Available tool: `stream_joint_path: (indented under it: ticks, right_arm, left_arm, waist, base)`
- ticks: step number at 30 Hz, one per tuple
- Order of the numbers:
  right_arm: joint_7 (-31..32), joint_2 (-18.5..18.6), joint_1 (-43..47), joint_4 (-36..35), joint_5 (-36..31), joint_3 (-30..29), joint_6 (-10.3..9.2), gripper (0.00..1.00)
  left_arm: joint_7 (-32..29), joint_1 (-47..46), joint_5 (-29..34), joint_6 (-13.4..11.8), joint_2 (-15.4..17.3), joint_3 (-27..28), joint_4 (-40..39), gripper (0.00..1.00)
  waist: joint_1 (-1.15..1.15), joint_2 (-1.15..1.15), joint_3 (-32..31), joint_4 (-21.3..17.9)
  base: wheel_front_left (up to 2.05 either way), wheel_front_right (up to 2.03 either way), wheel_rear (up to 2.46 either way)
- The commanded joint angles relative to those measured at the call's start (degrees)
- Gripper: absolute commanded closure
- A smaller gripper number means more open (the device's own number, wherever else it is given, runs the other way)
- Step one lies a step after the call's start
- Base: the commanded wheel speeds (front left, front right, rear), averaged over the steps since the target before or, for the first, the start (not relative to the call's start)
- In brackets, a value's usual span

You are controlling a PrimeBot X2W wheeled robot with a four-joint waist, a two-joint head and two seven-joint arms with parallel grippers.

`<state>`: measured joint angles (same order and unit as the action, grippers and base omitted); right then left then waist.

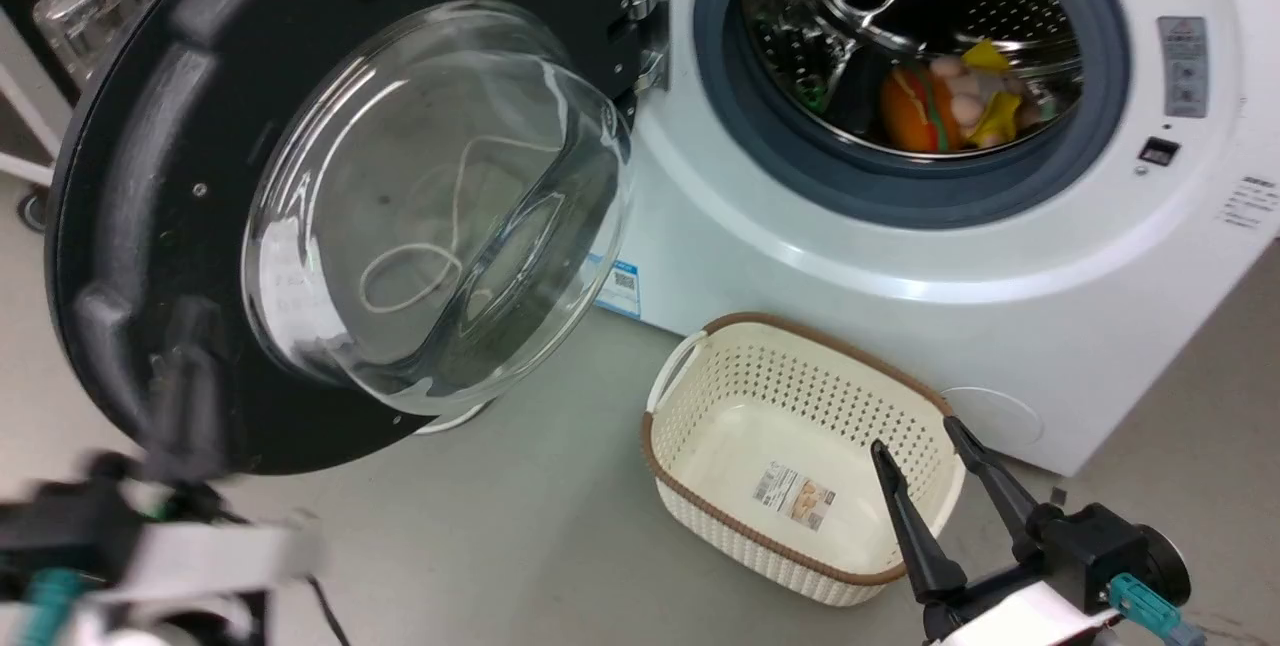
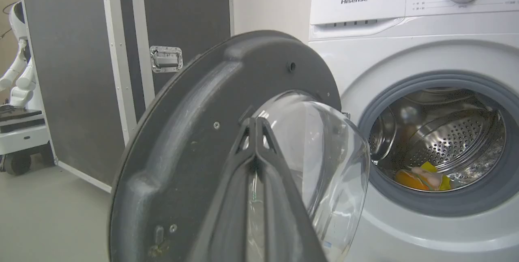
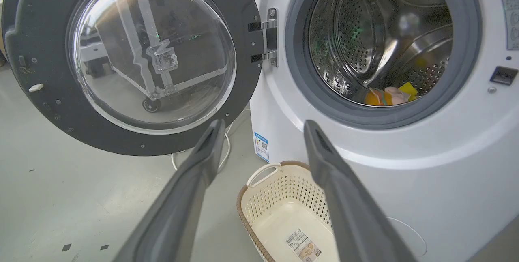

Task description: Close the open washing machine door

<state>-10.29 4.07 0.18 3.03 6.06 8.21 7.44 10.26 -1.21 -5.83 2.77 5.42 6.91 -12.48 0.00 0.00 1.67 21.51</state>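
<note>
Clearly, the large round washing machine door with a wide black rim and bulging clear glass bowl (image 1: 130, 226) is seen swung wide open to the left of the big white front-loading washing machine (image 1: 760, 256), to which it is held by a metal hinge (image 1: 650, 16). The perforated steel drum (image 1: 1020, 6) is exposed inside a grey rubber ring (image 1: 720, 106), and soft orange and yellow items (image 1: 950, 106) are seen at its bottom. The left gripper (image 2: 255, 122) is shown with its 2 dark fingers pressed together, tips before the door's inner face at the glass edge; contact cannot be told. The right gripper (image 1: 912, 434) is held with its 2 fingers spread and nothing between them, over the right rim of a cream perforated basket (image 1: 740, 538) set on the grey floor (image 1: 500, 526) just before the machine.
</note>
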Motion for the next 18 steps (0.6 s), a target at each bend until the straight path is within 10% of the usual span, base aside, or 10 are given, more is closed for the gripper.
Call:
stream_joint_path:
  ticks: [1, 9, 18]
  right_arm:
    - [-0.52, 0.31, 0.80, -0.40, 0.04, -0.07, 0.03, 0.00]
    - [-0.82, 1.15, 0.78, -1.98, 0.01, -0.31, 0.04, 0.00]
    - [-1.80, 1.68, -0.56, -1.89, 0.41, 0.75, 0.04, 0.00]
  left_arm:
    - [0.60, -1.96, -1.05, 0.66, 1.28, 1.65, -0.85, 1.00]
    - [-1.05, -14.25, -12.34, 1.73, 9.81, 13.03, 5.58, 1.00]
    - [-16.10, -26.88, -30.26, -0.07, 16.58, 22.12, 23.66, 1.00]
  waist:
    - [0.00, 0.00, 0.70, 0.68]
    - [0.00, 0.00, 3.34, 1.62]
    - [0.00, 0.00, 6.10, 1.07]
  base:
    - [0.00, 0.00, 0.00]
    - [0.00, 0.00, 0.00]
    - [0.00, 0.00, 0.00]
